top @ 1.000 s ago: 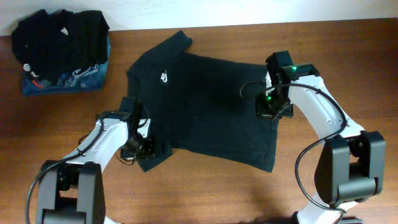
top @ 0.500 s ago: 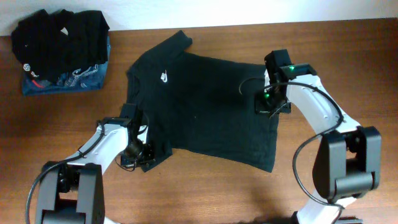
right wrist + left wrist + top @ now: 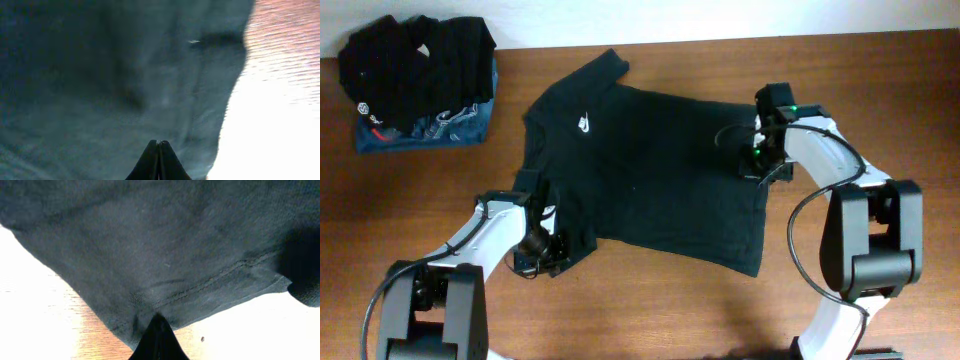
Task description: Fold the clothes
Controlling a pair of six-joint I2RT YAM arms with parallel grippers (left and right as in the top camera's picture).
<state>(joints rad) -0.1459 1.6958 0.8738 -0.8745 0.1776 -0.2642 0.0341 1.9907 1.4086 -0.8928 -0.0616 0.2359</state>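
Shirt (image 3: 650,170): spread flat, mid-bench (image 3: 640,315)
Your left tool (image 3: 158,330): clenched on sleeve hem
Your right tool (image 3: 159,156): shut and empty above shirt, near its edge

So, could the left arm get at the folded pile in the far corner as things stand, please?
Probably not yet: the left claw is shut on the sleeve of the black shirt, though bare table lies between it and the pile.
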